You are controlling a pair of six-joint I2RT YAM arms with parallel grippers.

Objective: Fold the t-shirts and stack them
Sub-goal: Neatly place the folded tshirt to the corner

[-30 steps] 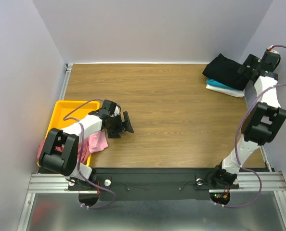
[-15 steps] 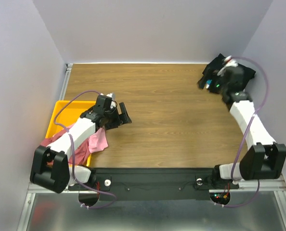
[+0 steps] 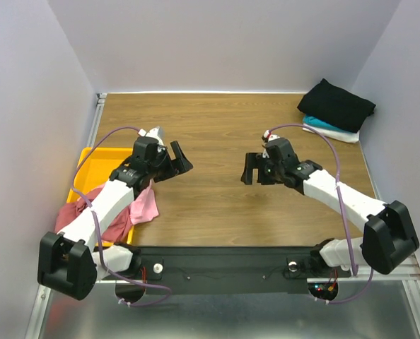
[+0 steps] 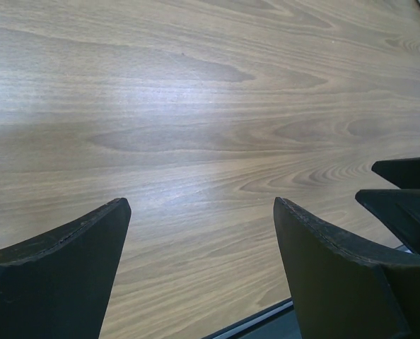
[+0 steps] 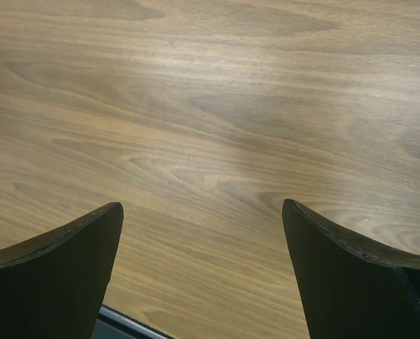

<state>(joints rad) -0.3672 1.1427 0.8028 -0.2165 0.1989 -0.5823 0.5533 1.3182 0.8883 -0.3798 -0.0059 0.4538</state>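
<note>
A folded stack sits at the table's far right corner: a black t-shirt [image 3: 337, 104] on top, a teal one [image 3: 322, 124] under it, a white one [image 3: 335, 133] at the bottom. A pink t-shirt [image 3: 145, 205] and a dusty red one [image 3: 90, 215] hang crumpled over the yellow tray's near end. My left gripper [image 3: 181, 158] is open and empty over bare wood, right of the tray. My right gripper [image 3: 251, 169] is open and empty over the table's middle. Each wrist view shows only open black fingers [image 4: 61, 272] [image 5: 351, 275] above wood.
The yellow plastic tray [image 3: 97, 166] lies at the table's left edge. Purple walls close in the left, back and right. The black mounting rail [image 3: 224, 265] runs along the near edge. The right gripper's fingers [image 4: 404, 191] show at the right of the left wrist view.
My right arm has swung from the stack at the far right corner to the table's middle. My left gripper has risen higher above the table, still near the tray.
</note>
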